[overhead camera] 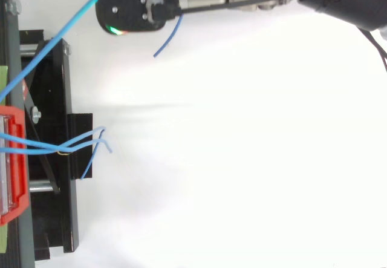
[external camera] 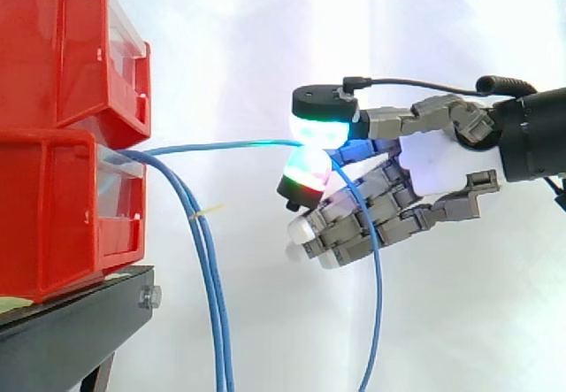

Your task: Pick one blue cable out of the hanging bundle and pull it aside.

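Hand (external camera: 424, 171) comes in level from the right. Glowing fingertips (external camera: 318, 131) are closed in a pinch on 1 blue cable (external camera: 221, 147); the other fingers are curled loosely beneath with nothing in them.

Held cable runs almost level from the lower red bin (external camera: 62, 215) to the pinch, then drapes over the curled fingers and hangs free. It looks light, thin and limp, probably with a slick jacket. I judge a pinch near the taut run safer than one on the dangling tail, which could slide through.

Beyond it, 2 other blue cables (external camera: 212, 295) hang from the same bin, well apart from the hand. From above they cross near the stand, so a snag there is possible.

Farther: upper red bin (external camera: 62, 56), black stand (external camera: 71, 330), white curtain (external camera: 265, 38). Nothing blocks the pull.
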